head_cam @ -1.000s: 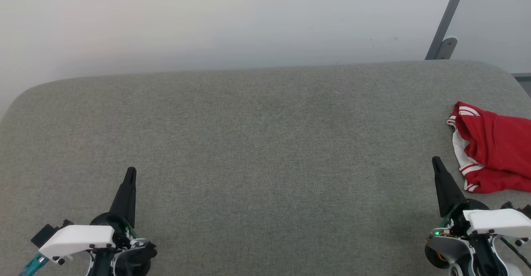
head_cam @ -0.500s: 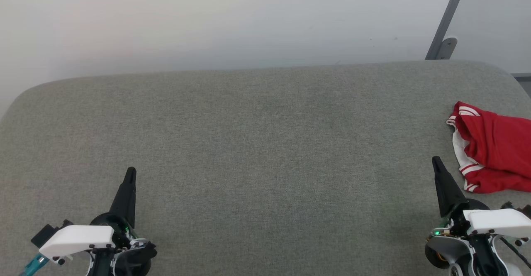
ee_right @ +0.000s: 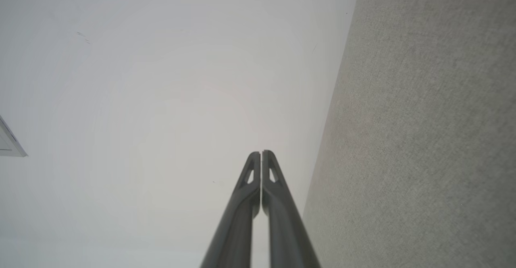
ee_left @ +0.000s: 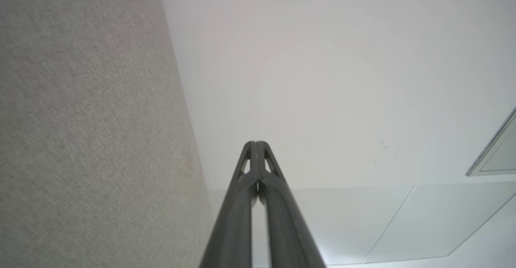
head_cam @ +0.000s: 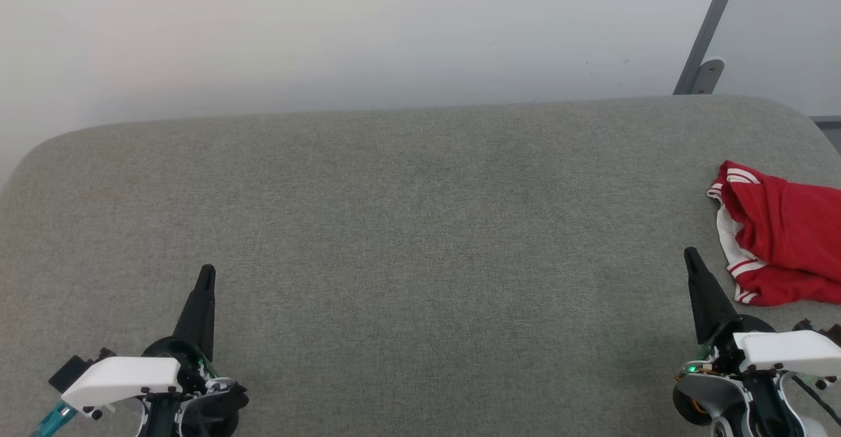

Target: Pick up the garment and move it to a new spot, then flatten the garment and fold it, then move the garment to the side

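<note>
The garment [head_cam: 785,240], bright red with white lining and thin double white stripes, lies crumpled at the right edge of the grey fabric surface [head_cam: 407,240], partly cut off by the head view's border. My right gripper [head_cam: 690,254] is shut and empty, its tip a short way left of the garment's lower corner, not touching it. At the lower left my left gripper [head_cam: 207,271] is shut and empty, far from the garment. In the wrist views both pairs of fingers are pressed together, left gripper [ee_left: 255,143] and right gripper [ee_right: 261,152], with nothing between them.
A pale wall [head_cam: 368,29] rises behind the surface's rounded far edge. A grey metal bar with a bracket [head_cam: 706,62] leans at the back right. Wide bare fabric stretches between the two grippers.
</note>
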